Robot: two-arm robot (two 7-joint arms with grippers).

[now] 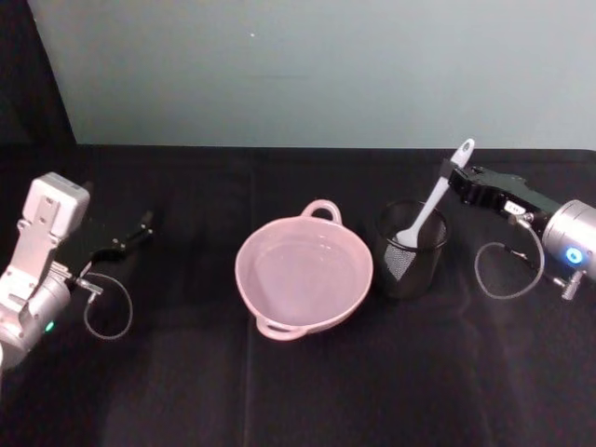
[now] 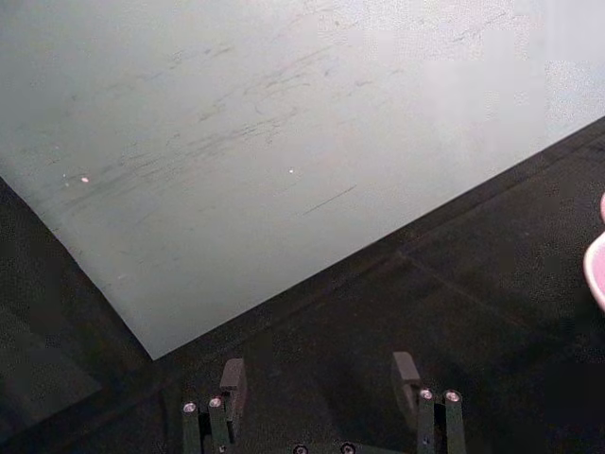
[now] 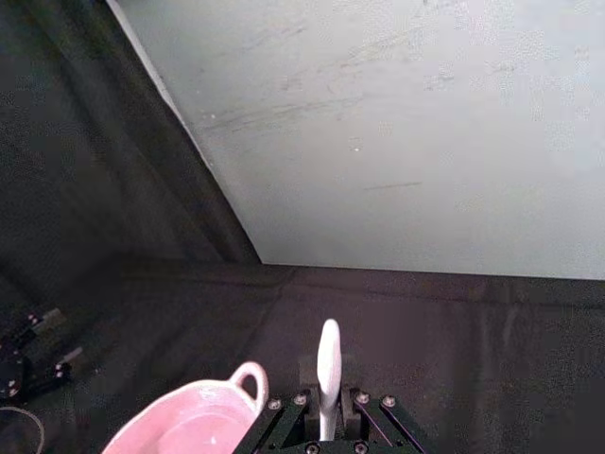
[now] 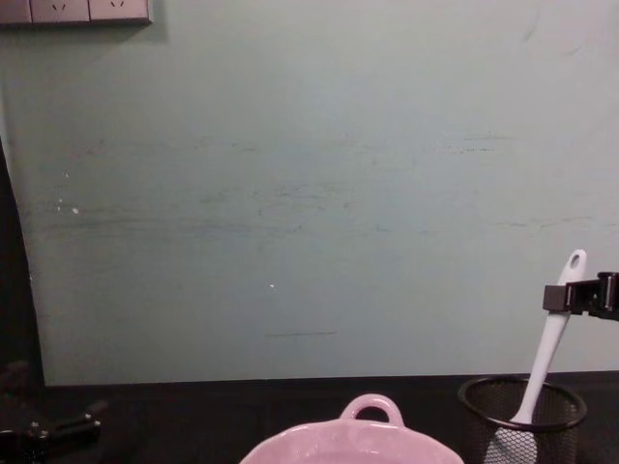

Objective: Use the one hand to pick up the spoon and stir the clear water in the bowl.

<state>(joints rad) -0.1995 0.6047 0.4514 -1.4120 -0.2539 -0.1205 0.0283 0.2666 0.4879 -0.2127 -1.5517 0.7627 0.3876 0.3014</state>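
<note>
My right gripper (image 1: 459, 179) clamps the spoon (image 1: 424, 217) near its handle's top; the scoop end stands in the mesh cup (image 1: 411, 268), just beside the bowl (image 1: 244, 279). My left gripper (image 1: 142, 226) rests open, well apart.

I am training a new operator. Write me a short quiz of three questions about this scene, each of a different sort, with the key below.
1. Fill the gap: the spoon stands in the black mesh cup, which is on the ___ side of the pink bowl.
2. Which gripper is closed on the spoon's handle? A) the left gripper B) the right gripper C) both
3. True or false: the left gripper is shut.

Key: 1. right. 2. B, near the top of the handle. 3. False; it is open and holds nothing.
</note>
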